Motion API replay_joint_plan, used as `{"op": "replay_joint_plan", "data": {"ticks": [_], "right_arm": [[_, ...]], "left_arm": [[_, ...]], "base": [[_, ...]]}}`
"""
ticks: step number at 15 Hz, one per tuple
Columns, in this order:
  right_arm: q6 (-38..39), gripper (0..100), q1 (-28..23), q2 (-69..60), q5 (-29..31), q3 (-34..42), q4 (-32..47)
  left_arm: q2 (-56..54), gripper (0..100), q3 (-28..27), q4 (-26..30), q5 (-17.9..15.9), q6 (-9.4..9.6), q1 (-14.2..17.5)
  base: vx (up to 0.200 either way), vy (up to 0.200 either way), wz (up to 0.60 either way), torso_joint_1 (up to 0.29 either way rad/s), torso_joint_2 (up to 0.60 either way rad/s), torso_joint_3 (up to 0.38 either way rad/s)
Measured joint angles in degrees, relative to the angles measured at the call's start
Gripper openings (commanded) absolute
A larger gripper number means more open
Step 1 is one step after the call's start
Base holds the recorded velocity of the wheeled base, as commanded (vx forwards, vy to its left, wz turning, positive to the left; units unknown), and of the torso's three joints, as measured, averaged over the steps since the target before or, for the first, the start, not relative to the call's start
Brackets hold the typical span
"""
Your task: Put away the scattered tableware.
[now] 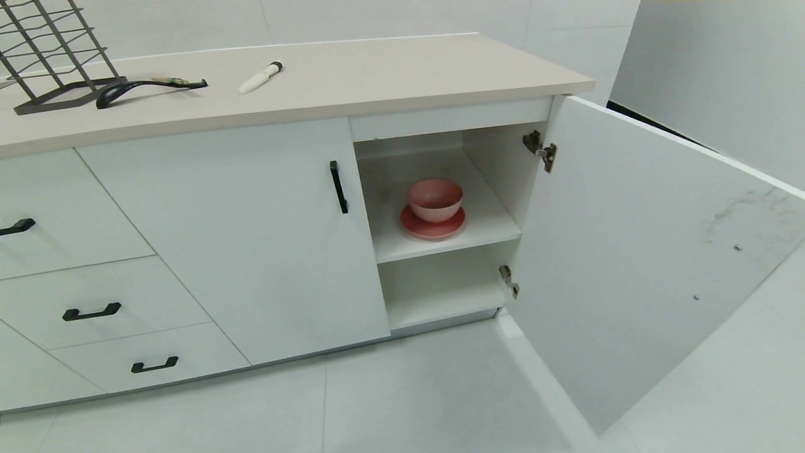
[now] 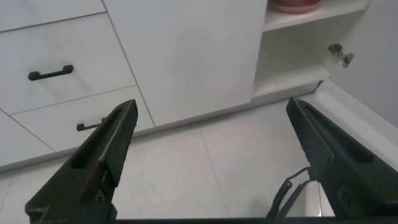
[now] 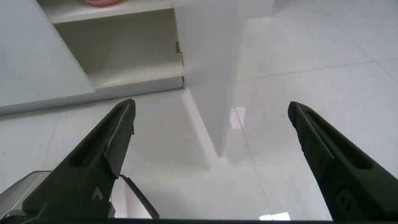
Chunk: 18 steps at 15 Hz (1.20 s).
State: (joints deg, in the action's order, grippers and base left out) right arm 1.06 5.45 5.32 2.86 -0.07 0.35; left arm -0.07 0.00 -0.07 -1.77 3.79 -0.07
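Both hands are empty with their jaws spread wide: the left hand hangs over the floor in front of the drawers, and the right hand hangs over the floor by the foot of the open door.

In the head view, a pink bowl sits on a red plate on the upper shelf of the open cupboard, roughly at the centre. Two pieces lie out on the worktop toward 11 o'clock: a black ladle and, at its 3 o'clock and a little apart, a white-handled tool. These look like what is left to put away.

The main risk is the door. It swings far out toward 3 o'clock, so an arm or the base heading for the shelf could clip it or push it against its hinges. The ladle's scoop lies right against the foot of the wire rack at its 9 o'clock, and a careless pull could snag the scoop or drag the rack. The white-handled tool is slim and rounded, so it may roll or slip out of a loose pinch. Anything set on the shelf could nudge the bowl, which only rests on the plate.

The closed door at 9 o'clock of the shelf narrows the way in from that side.
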Motion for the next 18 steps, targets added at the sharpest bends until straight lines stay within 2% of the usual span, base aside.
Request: {"op": "replay_joint_plan", "data": {"ticks": [1, 7, 10, 15, 18], "right_arm": [[0.0, 100, 0.0, 0.0, 0.0, 0.0, 0.0], [0.0, 100, 0.0, 0.1, 0.0, 0.0, 0.0], [0.0, 100, 0.0, 0.1, 0.0, 0.0, 0.0], [-0.1, 100, 0.0, 0.2, -0.2, 0.0, 0.0], [-0.1, 100, 0.0, 0.2, -0.2, 0.0, 0.0]], "left_arm": [[0.0, 100, 0.0, 0.0, 0.0, 0.0, 0.0], [0.0, 100, 0.0, 0.0, -0.1, 0.2, 0.0], [0.0, 100, 0.0, 0.0, 0.0, 0.17, -0.1], [0.0, 100, 0.0, 0.0, 0.0, -0.02, 0.0], [0.0, 100, 0.0, -0.1, 0.0, -0.1, 0.0]], "base": [[-0.2, -0.2, 0.0, 0.002, 0.0, 0.002], [-0.2, 0.0, 0.0, 0.004, 0.0, 0.0], [0.0, -0.2, 0.0, -0.006, 0.0, 0.001], [0.0, -0.2, 0.6, -0.001, 0.0, 0.002], [0.2, -0.2, 0.0, 0.002, 0.0, 0.001]]}}
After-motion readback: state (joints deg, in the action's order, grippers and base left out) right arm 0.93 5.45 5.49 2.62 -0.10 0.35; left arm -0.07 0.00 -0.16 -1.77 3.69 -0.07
